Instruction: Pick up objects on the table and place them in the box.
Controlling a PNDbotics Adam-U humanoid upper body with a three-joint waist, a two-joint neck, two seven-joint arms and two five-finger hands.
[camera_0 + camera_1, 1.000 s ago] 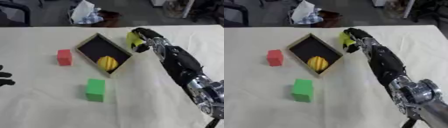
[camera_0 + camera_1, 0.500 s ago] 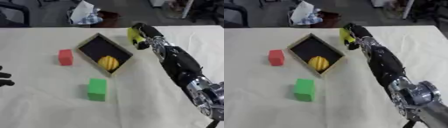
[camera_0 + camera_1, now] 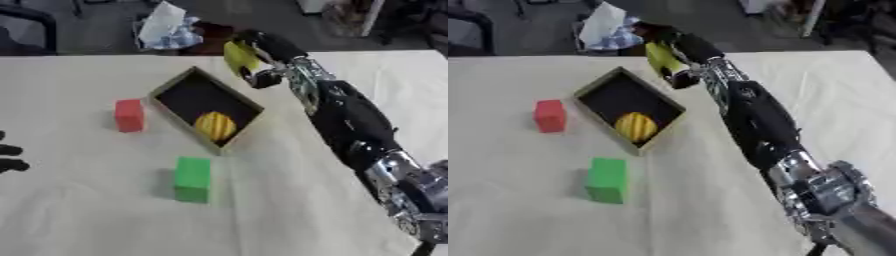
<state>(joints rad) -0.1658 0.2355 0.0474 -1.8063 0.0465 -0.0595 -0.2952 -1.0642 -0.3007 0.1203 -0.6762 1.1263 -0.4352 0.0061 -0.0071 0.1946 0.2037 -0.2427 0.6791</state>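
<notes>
A yellow object [image 3: 238, 57], judged light and rigid, is being held across its middle by the curled fingers of the right hand [image 3: 262, 52] beside the box [image 3: 206, 110]

Bright, even light over the pale table [image 3: 96, 220], no glare. Soft shadows sit just beside the green block [image 3: 192, 179] and inside the box [image 3: 203, 107]. Everything looks slightly blurred, most of all beyond the right hand [image 3: 262, 52], where the background goes dim.

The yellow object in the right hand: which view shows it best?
The left eye view: the yellow object lies more exposed against the right hand. In the right eye view it shows narrower, partly behind the curled fingers.
</notes>
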